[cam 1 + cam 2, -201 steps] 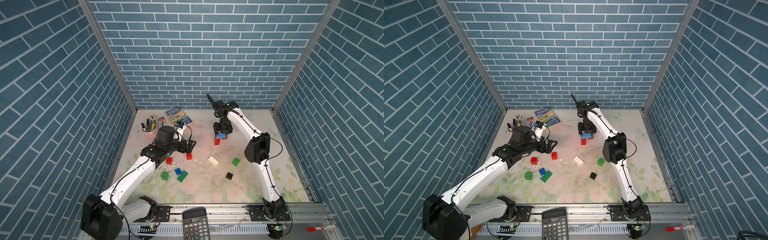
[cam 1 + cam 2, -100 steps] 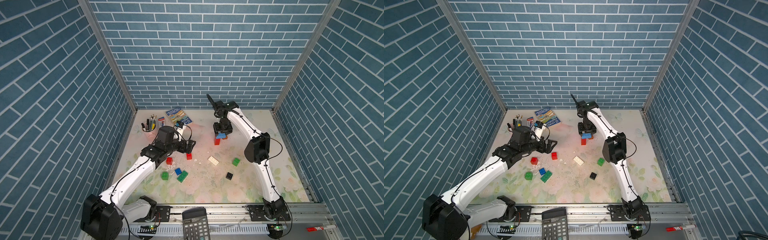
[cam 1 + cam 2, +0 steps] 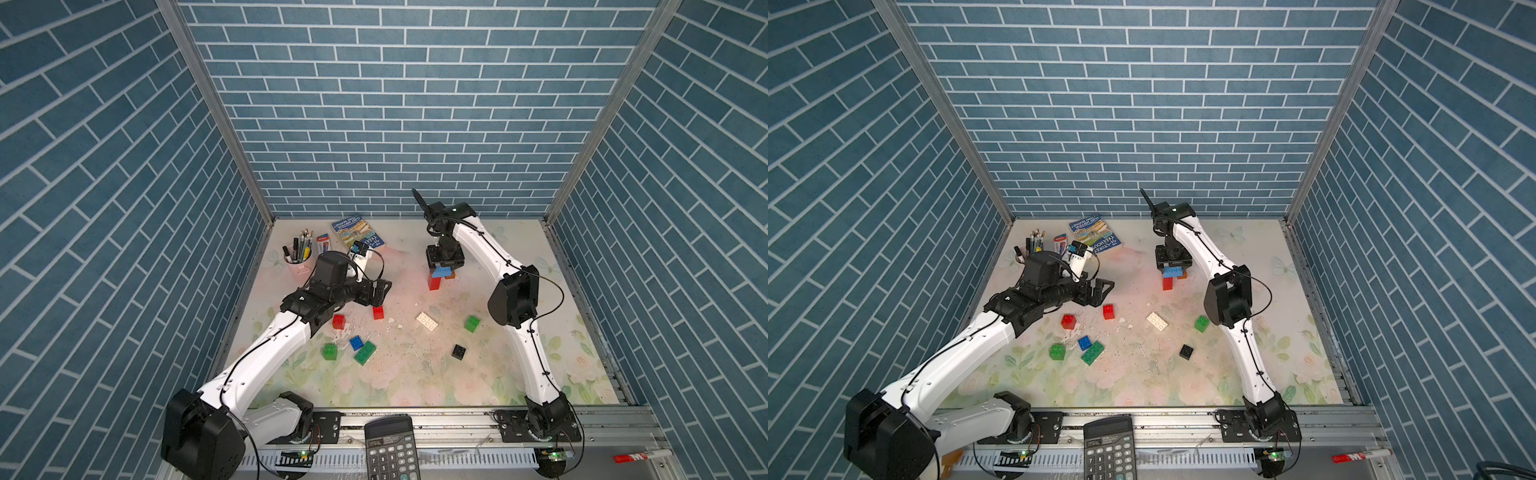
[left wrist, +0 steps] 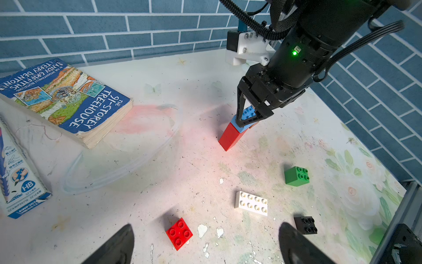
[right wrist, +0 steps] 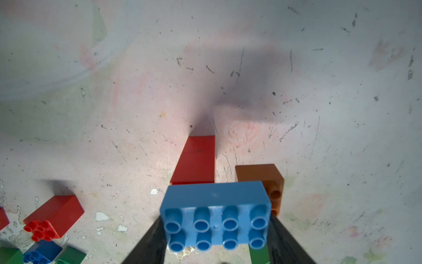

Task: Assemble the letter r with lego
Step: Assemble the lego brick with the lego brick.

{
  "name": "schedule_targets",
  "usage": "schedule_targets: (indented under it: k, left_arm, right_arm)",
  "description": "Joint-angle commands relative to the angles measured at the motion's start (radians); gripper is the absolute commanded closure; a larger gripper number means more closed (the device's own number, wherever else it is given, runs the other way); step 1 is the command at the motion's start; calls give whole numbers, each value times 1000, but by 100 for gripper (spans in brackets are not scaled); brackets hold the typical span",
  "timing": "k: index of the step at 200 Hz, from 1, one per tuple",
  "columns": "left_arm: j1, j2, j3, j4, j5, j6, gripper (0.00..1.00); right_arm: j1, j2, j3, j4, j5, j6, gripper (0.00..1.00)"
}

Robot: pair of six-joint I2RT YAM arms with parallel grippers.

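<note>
Currently, the right tool [image 4: 249, 117] is clamped from above on a light blue brick [image 5: 214, 205], an oblong piece with eight studs that is gripped at its two ends. One end of that brick is set on top of a red column [image 3: 434, 282], which stands toward the back of the tabletop [image 3: 415, 382]. A brown brick [image 5: 260, 173] is seen under the other end, just beside the column. The left tool [image 3: 381, 291] is held with its fingers wide apart and nothing between them, near a red square brick [image 4: 179, 233]. The other lego pieces are scattered loose nearer the front: a second red brick [image 3: 338, 321], a white oblong brick [image 3: 427, 321], two green square bricks, a black brick [image 3: 459, 351], and a blue brick [image 3: 356, 343] just beside a green oblong brick [image 3: 365, 353].
</note>
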Motion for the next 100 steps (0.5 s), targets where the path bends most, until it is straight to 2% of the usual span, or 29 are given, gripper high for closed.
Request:
schedule_targets:
  k: [1,100]
  left_arm:
    - [7,7,27,-10,-5,23,1]
    - [9,-2,40,-42,-15,29,0]
  right_arm:
    - [4,52,-3,-51,36,8,77]
    - [-1,116,-45,-61,55,-77,78]
